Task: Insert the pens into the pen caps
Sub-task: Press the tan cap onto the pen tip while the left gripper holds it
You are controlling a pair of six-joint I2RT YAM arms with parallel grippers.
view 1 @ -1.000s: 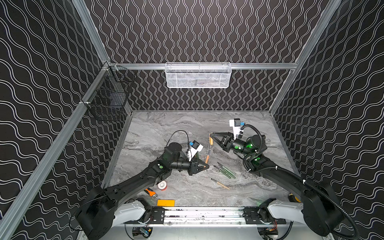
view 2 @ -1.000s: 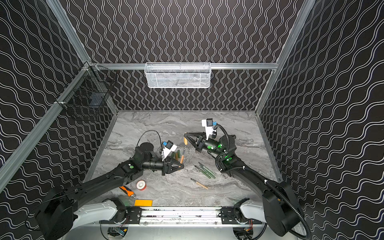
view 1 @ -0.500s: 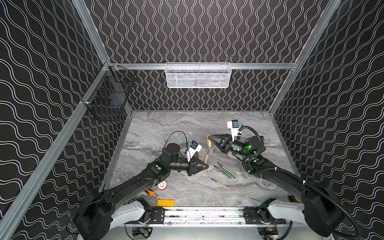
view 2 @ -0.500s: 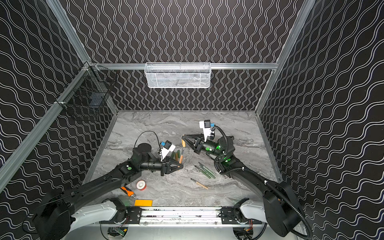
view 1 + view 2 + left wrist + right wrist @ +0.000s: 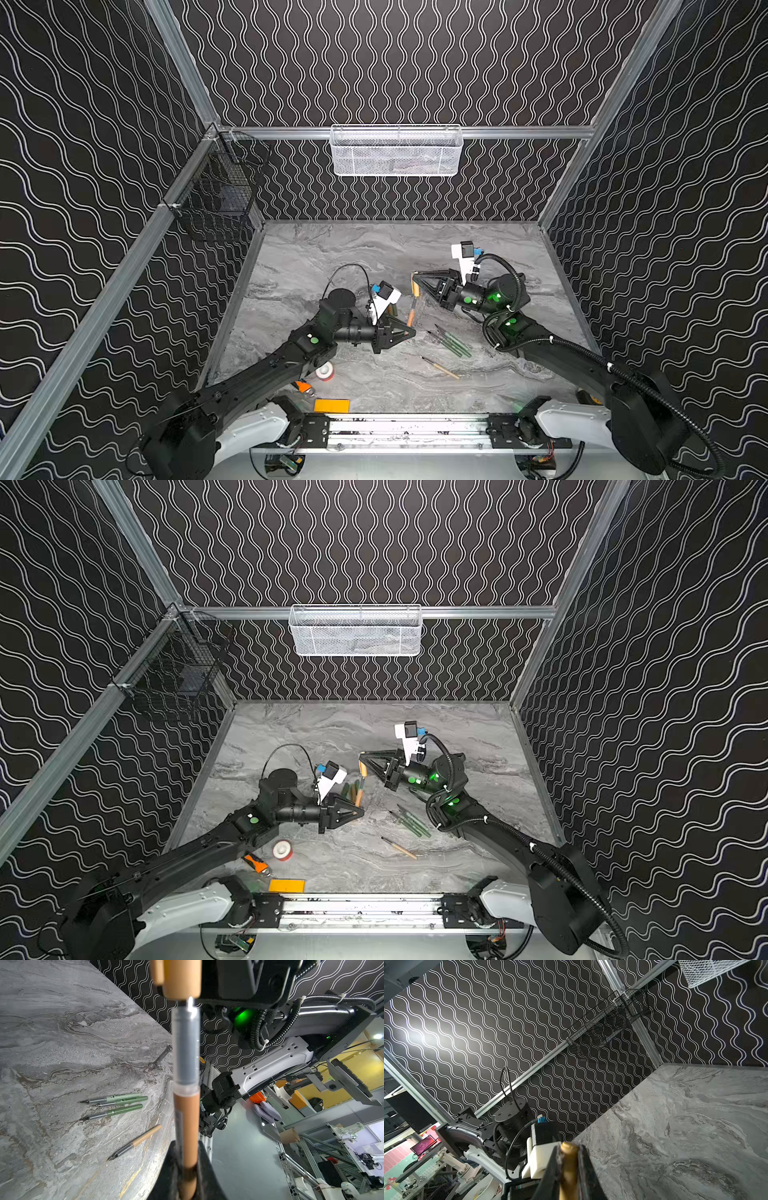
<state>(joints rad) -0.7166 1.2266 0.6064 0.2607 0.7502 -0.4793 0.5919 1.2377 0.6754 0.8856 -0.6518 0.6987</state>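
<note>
The left claw (image 5: 410, 332) is closed tight on a tan pen (image 5: 186, 1118), gripping it by the rear end. The right claw (image 5: 417, 277) is pinching a tan cap (image 5: 180, 978), both raised over the desk (image 5: 332, 249) between the arms. The pen's tip is sitting at the cap's mouth; whether it is already inside is too blurred to call. Gripped so far back, the pen is risking a pivot in the claw if the tip is catching the rim, which could bend the nib or push the cap askew. Four spare pens (image 5: 124, 1101) are lying on the desk nearby.
</note>
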